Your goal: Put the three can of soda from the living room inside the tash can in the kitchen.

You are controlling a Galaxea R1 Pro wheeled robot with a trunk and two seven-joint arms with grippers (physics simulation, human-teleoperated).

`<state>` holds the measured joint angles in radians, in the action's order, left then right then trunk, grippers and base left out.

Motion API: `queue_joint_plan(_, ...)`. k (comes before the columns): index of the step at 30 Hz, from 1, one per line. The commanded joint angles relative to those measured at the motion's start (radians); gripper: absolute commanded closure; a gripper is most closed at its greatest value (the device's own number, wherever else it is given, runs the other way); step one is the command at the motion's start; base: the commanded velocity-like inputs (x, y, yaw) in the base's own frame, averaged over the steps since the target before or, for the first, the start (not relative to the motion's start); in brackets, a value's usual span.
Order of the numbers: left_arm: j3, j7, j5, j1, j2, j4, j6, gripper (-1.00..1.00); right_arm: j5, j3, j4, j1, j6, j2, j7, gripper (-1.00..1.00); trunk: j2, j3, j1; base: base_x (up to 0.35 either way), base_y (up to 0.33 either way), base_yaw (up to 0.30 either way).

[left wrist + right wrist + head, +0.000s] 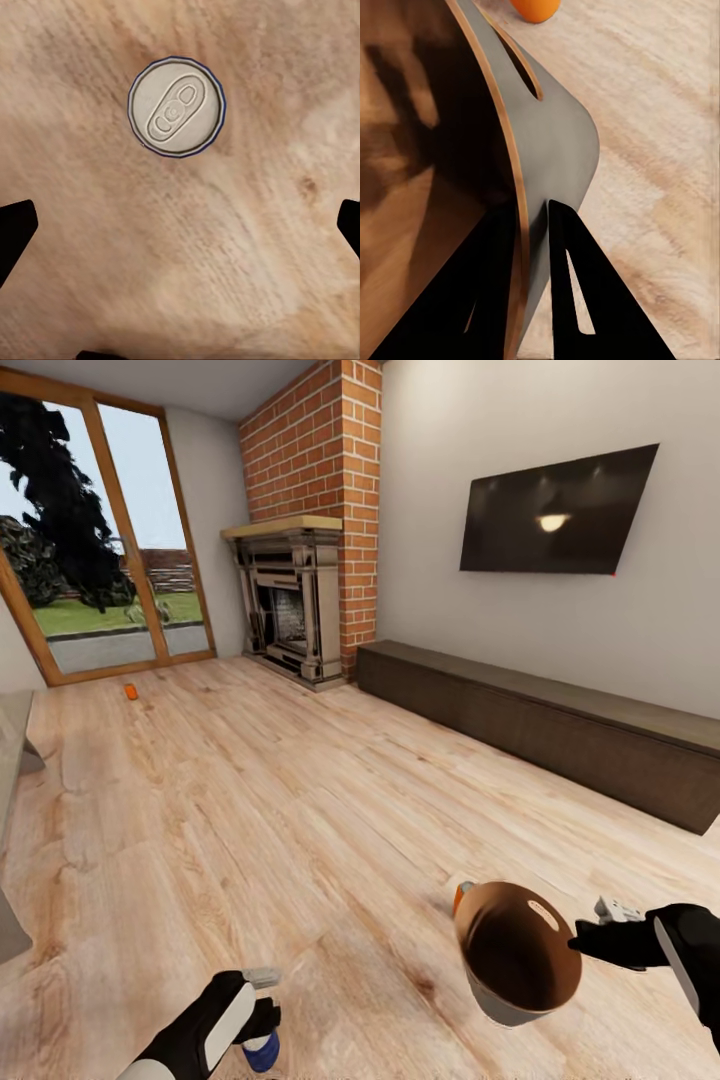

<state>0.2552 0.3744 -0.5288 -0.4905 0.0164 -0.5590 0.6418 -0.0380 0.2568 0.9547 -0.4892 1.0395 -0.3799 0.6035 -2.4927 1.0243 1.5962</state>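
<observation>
The trash can covers most of the soda can behind it — only an orange sliver and a bit of grey top show in the head view, and the right wrist view cuts that can off at the picture's edge. The far can by the glass doors is too small to make out beyond an orange speck. The left gripper hides most of a blue-sided can beneath it. In the left wrist view the fingertips show only as dark corners. The right gripper is partly hidden by the trash can's rim.
</observation>
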Motion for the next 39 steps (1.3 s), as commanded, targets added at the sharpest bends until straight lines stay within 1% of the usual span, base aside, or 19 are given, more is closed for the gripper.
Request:
queue_joint_plan(1,0.0,-0.007,0.0,-0.001,0.0,0.006,-0.005,-1.0,0.033,0.001,0.028,0.006,0.008,-0.002,0.005,1.0,-0.007,0.003,0.004,0.0,0.0,0.0)
queue_joint_plan(5,-0.001,-0.02,0.001,-0.004,-0.002,0.014,-0.023,-1.0,0.036,0.003,0.107,0.035,0.008,-0.005,0.008,1.0,-0.008,0.019,0.006,0.0,0.0,0.0)
queue_joint_plan(11,-0.002,-0.022,0.003,-0.039,-0.008,0.018,-0.035,-1.0,0.035,0.004,0.129,0.044,0.008,-0.005,0.011,1.0,-0.01,0.042,0.008,0.0,0.0,0.0)
queue_joint_plan(13,-0.002,-0.023,0.0,-0.054,-0.022,0.019,-0.039,-1.0,0.035,0.003,0.147,0.047,0.008,-0.006,0.011,1.0,-0.01,0.049,0.009,0.0,0.0,0.0)
queue_joint_plan(16,-0.003,-0.029,-0.001,-0.062,-0.029,0.02,-0.041,-1.0,0.037,0.005,0.181,0.062,0.008,-0.008,0.012,1.0,-0.011,0.061,0.011,0.0,0.0,0.0)
queue_joint_plan(18,-0.002,-0.036,-0.002,-0.064,-0.031,0.02,-0.042,-1.0,0.038,0.005,0.202,0.069,0.008,-0.013,0.012,1.0,-0.011,0.069,0.011,0.0,0.0,0.0)
queue_joint_plan(22,-0.002,-0.044,-0.002,-0.066,-0.033,0.02,-0.042,-1.0,0.04,0.006,0.23,0.075,0.008,-0.025,0.013,1.0,-0.012,0.084,0.013,0.0,0.0,0.0)
queue_joint_plan(26,-0.002,-0.053,-0.003,-0.069,-0.033,0.021,-0.042,-1.0,0.04,0.004,0.258,0.077,0.008,-0.029,0.013,1.0,-0.013,0.1,0.015,0.0,0.0,0.0)
queue_joint_plan(31,-0.002,-0.077,0.0,-0.1,-0.032,0.021,-0.038,-1.0,0.04,0.003,0.273,0.078,0.008,-0.029,0.013,1.0,-0.014,0.119,0.017,0.0,0.0,0.0)
queue_joint_plan(33,-0.002,-0.08,0.001,-0.106,-0.033,0.021,-0.037,-1.0,0.04,0.003,0.274,0.078,0.008,-0.03,0.013,1.0,-0.015,0.127,0.018,0.0,0.0,0.0)
queue_joint_plan(39,-0.002,-0.084,0.002,-0.155,-0.034,0.039,-0.03,-1.0,0.039,0.002,0.28,0.08,0.008,-0.03,0.013,1.0,-0.016,0.15,0.021,0.0,0.0,0.0)
